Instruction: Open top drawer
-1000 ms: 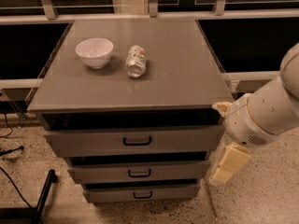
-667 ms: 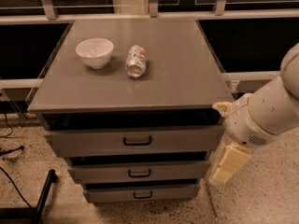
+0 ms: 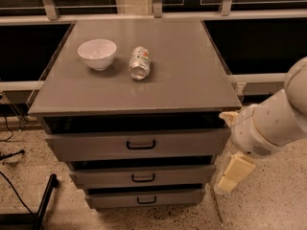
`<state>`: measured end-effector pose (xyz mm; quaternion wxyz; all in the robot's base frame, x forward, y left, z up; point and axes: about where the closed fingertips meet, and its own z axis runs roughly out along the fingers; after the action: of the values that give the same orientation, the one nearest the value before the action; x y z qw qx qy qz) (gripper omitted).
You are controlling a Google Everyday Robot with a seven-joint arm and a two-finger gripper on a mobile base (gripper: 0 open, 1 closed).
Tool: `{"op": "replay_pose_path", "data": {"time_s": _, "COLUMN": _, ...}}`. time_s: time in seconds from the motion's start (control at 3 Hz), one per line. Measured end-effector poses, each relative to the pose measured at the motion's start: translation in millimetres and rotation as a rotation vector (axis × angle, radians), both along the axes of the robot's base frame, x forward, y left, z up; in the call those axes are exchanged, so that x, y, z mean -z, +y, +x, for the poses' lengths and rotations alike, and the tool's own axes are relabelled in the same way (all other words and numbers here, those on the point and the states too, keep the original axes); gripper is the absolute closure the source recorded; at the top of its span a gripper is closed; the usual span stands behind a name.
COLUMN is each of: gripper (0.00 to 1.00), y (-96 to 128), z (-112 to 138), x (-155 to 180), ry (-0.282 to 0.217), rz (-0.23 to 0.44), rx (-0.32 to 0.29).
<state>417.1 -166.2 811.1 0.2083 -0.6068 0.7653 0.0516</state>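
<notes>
Arm slightly lower than in the frame a second ago; otherwise same layout.

Low on the right, beside the corner of the grey metal drawer cabinet (image 3: 192, 80): cream-coloured two-finger gripper (image 3: 233, 172), on the end of a thick white robot arm (image 3: 273, 123). Hangs pointing down toward the speckled floor (image 3: 268, 200), level with the lower drawers and off to their side. Not touching any drawer front. Whether spread or closed: not readable from this angle.

Directly beneath the cabinet top: wide, tall-fronted grey top drawer (image 3: 187, 145), with a small black bar handle (image 3: 141, 144) at its centre and a dark gap above its front. Handle well apart from the gripper.

Below it, two narrower grey drawers (image 3: 168, 178), stacked and set further back.

On the cabinet top, toward the back left: round white bowl (image 3: 97, 53), upright. Just beside it on the right, a silver drinks can (image 3: 139, 63) lying on its side.
</notes>
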Motion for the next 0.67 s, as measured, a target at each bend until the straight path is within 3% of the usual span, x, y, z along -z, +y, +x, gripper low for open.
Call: {"op": "replay_pose_path", "data": {"time_s": 0.67, "gripper": 0.0, "y": 1.0, "z": 7.6, "x": 41.2, "ry": 0.009, "rz": 0.023, "rx": -0.002}}
